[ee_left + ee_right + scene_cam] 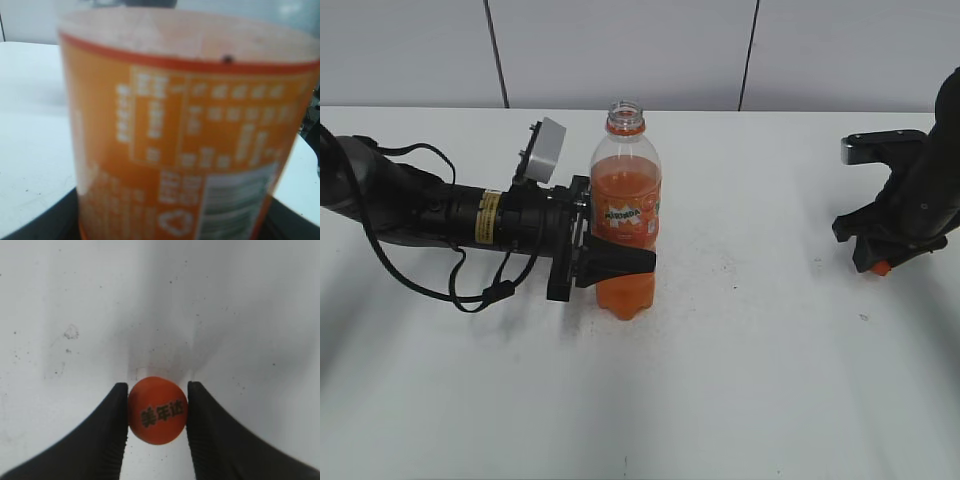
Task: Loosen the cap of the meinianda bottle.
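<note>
The meinianda bottle (625,210) stands upright at the table's middle, with orange drink, an orange label and an open neck with no cap on it. My left gripper (620,263) is shut on its lower body from the left. In the left wrist view the label (185,140) fills the frame between the dark fingers (165,232). My right gripper (876,262) is far right, low over the table, shut on the small orange cap (882,267). The right wrist view shows the cap (157,412), with dark characters on top, pinched between the two black fingers (157,390).
The white table (740,380) runs back to a grey panelled wall. The left arm and its cables (470,290) lie across the table's left side. Small dark specks dot the surface (70,332).
</note>
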